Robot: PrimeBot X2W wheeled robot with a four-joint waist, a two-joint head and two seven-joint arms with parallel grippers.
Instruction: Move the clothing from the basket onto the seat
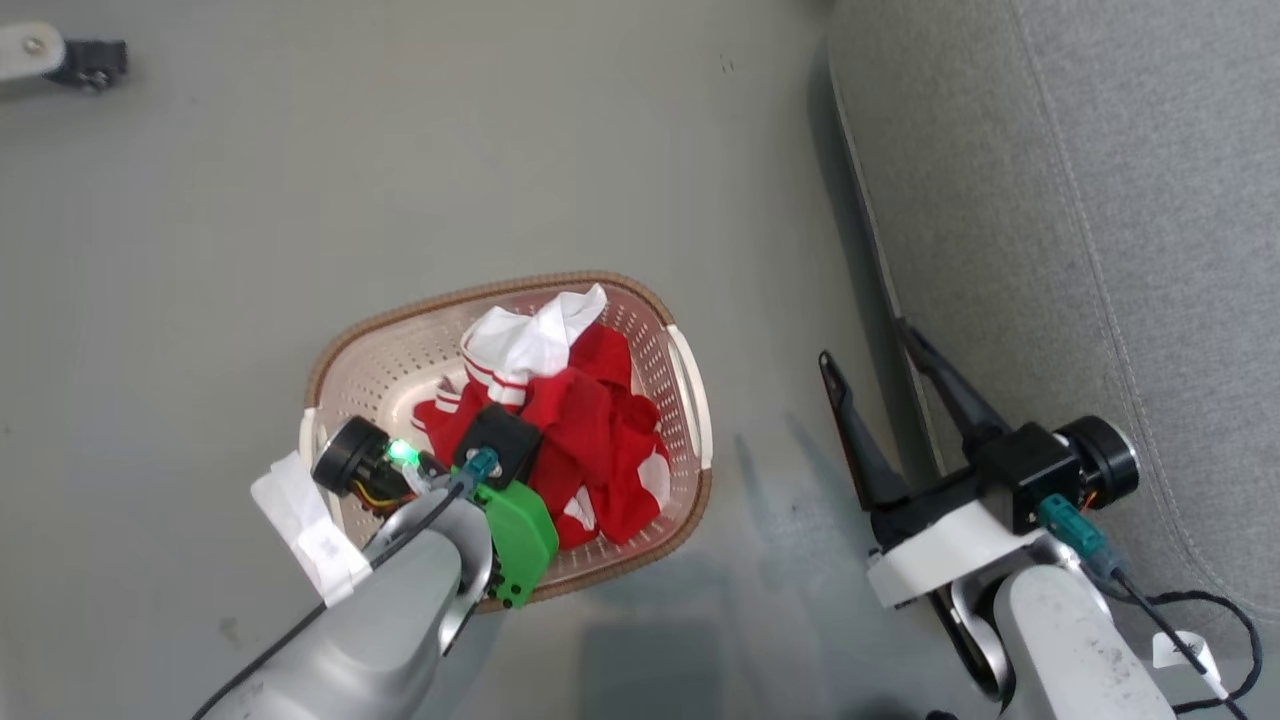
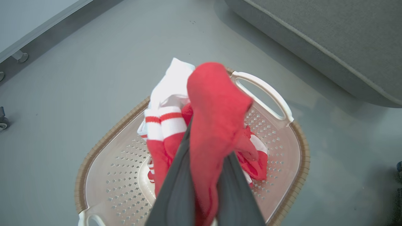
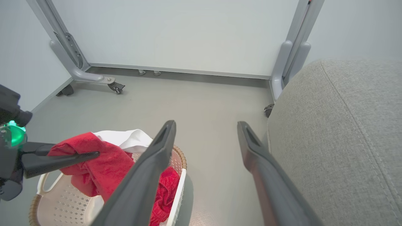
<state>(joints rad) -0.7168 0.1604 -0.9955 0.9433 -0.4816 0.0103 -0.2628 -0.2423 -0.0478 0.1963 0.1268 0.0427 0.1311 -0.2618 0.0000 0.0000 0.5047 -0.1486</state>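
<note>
Your left hand (image 2: 209,147): closed on a red fold of the clothing (image 1: 590,440), which otherwise lies in the basket (image 1: 400,340). Your right hand (image 1: 865,345): spread wide, empty, beside the seat (image 1: 1100,250).

1. Illumination: bright, even, diffuse indoor light; no lamp in view.
2. Shadows: soft and faint; a dim band on the floor (image 1: 500,150) along the edge of the seat (image 1: 1100,250).
3. Glare: pale sheen with smeared reflections on the floor at the head view's lower middle.
4. Focus: the clothing (image 2: 216,103) nearest the left wrist lens is slightly soft; the right gripper (image 3: 205,125) is blurred at its finger bases.
5. Distortion: wrist views bow at the edges; the metal frame legs (image 3: 67,56) lean outward.
6. Colour: reds saturated, whites near clipping.
</note>
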